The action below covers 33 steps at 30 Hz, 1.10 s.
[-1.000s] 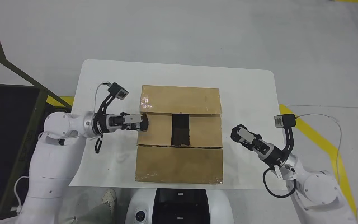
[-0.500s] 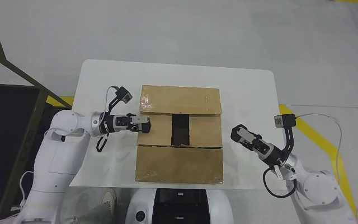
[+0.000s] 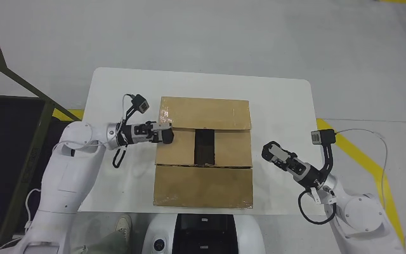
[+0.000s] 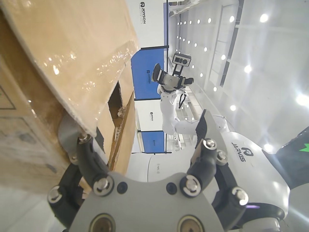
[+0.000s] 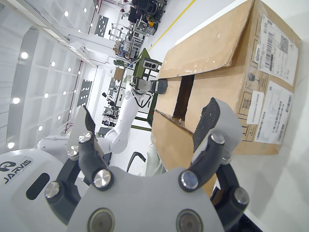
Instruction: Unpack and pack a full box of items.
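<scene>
Starting at the left gripper (image 3: 165, 134): its jaws stand apart and grip nothing. It sits at the left edge of the box (image 3: 228, 149), at the near left corner of the far flap (image 3: 204, 114). In the left wrist view one finger (image 4: 72, 131) is tucked under that corner, while the other finger (image 4: 205, 126) hangs free in the air. The flap runs long from left to right and is hinged on its far side, so lifting it probably means going up and away from the robot. The right gripper (image 3: 271, 152), also open and empty, is off the box's right side and apart from it, so the left arm is nearer. Between the inner flaps is a dark slot (image 3: 205, 147); the contents are hidden. Whether the tucked finger presses the cardboard is hard to tell.
</scene>
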Each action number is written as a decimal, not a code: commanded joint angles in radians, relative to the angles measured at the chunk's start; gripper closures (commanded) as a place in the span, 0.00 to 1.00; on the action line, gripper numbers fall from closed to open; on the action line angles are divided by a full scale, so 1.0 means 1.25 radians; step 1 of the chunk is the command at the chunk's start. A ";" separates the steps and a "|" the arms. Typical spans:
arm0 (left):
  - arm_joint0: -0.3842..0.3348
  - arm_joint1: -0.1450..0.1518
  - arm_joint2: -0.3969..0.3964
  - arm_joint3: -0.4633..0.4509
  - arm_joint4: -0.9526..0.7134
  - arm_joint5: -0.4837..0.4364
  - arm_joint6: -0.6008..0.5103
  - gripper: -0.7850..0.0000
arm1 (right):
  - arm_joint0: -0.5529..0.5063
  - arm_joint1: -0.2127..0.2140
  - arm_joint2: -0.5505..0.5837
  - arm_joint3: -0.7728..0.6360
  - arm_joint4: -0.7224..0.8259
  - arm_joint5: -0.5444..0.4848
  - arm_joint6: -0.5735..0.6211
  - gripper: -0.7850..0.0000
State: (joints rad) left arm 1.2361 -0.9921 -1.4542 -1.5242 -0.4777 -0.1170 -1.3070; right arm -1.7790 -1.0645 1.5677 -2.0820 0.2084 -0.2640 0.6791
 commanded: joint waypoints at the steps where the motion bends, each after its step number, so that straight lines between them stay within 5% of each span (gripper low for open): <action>1: -0.008 0.000 0.002 0.005 -0.006 0.001 0.006 0.00 | 0.000 0.000 0.000 0.000 0.000 0.000 0.000 0.00; 33: -0.193 -0.012 0.078 0.018 -0.051 0.020 0.109 0.00 | 0.000 0.000 0.000 0.000 0.000 0.000 0.000 0.00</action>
State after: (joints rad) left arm 1.0060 -1.0054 -1.3649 -1.5069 -0.5455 -0.0911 -1.1801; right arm -1.7790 -1.0645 1.5677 -2.0820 0.2084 -0.2640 0.6791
